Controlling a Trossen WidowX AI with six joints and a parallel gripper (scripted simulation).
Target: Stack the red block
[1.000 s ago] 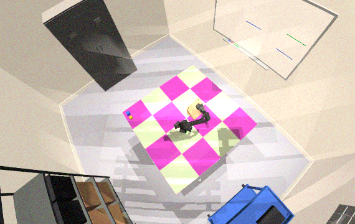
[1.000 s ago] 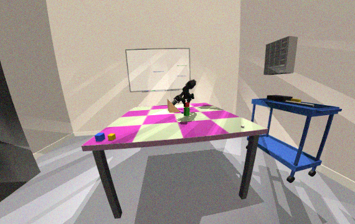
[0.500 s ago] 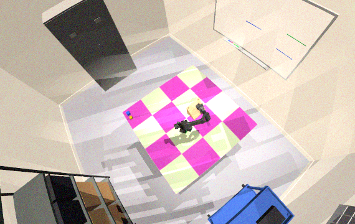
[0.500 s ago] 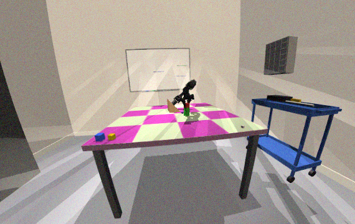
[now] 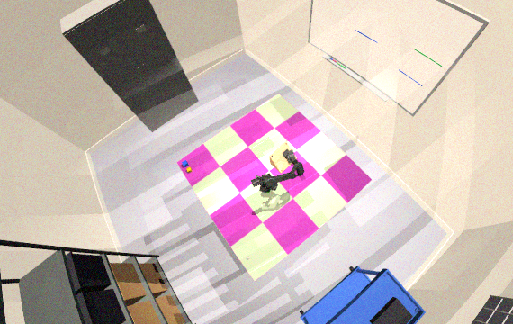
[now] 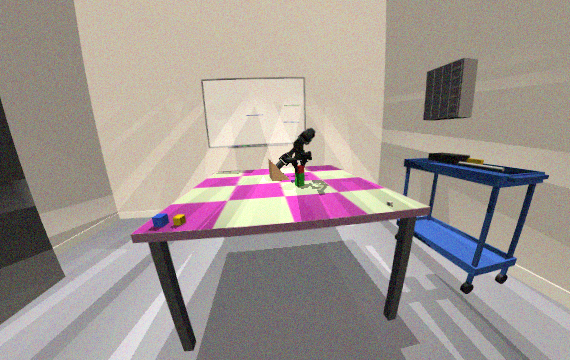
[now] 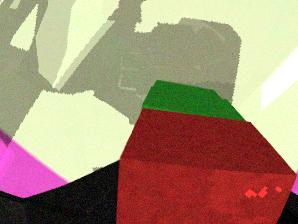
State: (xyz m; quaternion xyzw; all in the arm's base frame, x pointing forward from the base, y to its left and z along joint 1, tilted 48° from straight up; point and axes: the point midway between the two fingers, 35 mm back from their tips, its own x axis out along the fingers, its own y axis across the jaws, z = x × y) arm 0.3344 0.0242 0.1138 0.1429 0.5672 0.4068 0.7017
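Gripper clenched on the red block, held right over the green tower; a skewed release or sideways nudge could topple that tower onto the surface.

A four-legged table with a magenta and pale yellow-green checkered top carries everything. At its near left corner a small blue cube sits just beside a smaller yellow cube, the two slightly apart. Toward the far middle a tan wedge-shaped block rests on the surface, with a green block tower standing upright near it. A tiny grey object lies by the right edge.
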